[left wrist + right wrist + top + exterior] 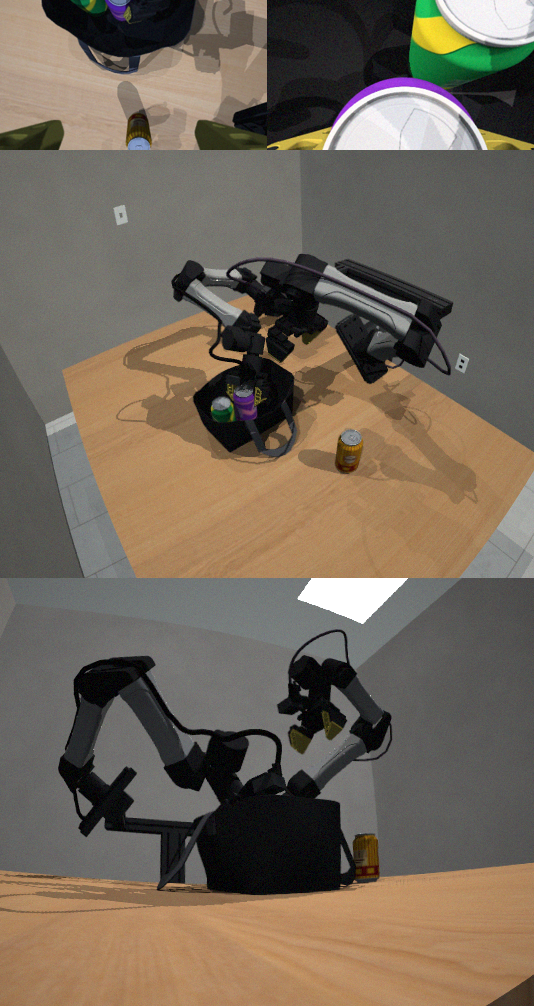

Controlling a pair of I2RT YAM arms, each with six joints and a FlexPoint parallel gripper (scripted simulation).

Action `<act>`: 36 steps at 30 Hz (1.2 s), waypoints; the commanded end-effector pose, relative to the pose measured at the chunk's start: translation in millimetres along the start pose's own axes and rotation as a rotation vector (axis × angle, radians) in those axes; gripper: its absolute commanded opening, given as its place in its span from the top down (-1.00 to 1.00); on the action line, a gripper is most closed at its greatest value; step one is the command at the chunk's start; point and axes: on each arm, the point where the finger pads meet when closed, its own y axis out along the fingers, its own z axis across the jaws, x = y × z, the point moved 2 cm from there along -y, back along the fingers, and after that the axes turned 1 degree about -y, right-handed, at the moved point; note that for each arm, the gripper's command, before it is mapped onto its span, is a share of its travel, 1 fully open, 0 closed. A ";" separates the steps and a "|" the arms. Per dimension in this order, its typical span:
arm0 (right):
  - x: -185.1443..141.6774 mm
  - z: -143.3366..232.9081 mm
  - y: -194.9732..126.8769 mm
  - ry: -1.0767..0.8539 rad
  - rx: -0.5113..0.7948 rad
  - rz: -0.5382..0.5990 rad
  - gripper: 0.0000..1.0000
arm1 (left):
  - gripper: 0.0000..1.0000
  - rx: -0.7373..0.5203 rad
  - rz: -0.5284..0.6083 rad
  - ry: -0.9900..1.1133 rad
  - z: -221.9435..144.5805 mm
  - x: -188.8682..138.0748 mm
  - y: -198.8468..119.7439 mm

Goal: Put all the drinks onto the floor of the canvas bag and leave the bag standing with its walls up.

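The black canvas bag [225, 436] [270, 848] [100, 43] stands with its walls up. A green and yellow can [222, 412] [94, 7] [468, 61] is inside it. My right gripper [244, 394] [402, 131] reaches into the bag and is shut on a purple can [245, 411] [116, 13] [401, 82], beside the green can. Whether the purple can touches the bag floor is hidden. My left gripper [316, 735] [129, 126] is wide open and empty, high above the table. An orange can [348, 456] [366, 858] [138, 128] stands upright outside the bag.
The bag's grey strap [277, 452] [133, 63] hangs outside, on the side towards the orange can. Another strap [187, 855] slopes down at the bag's other side. The two arms are close together above the wooden table [225, 520] [250, 948].
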 end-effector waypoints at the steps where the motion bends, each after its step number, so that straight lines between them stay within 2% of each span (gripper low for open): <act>1: 33.5 -7.3 -3.7 0.070 0.001 -0.106 -0.35 | -1.00 0.002 -0.030 -0.009 2.9 3.1 -9.1; 2: 36.0 -12.7 -1.2 0.086 -0.006 -0.105 -0.35 | -1.00 0.002 -0.030 -0.009 2.9 3.1 -9.1; 3: 37.4 -10.7 -3.3 0.081 -0.004 -0.110 -0.68 | -1.00 0.002 -0.030 -0.009 2.9 3.1 -9.1; 36: 34.5 -8.4 -3.6 0.066 0.002 -0.099 -0.73 | -1.00 0.002 -0.030 -0.009 2.9 3.1 -9.1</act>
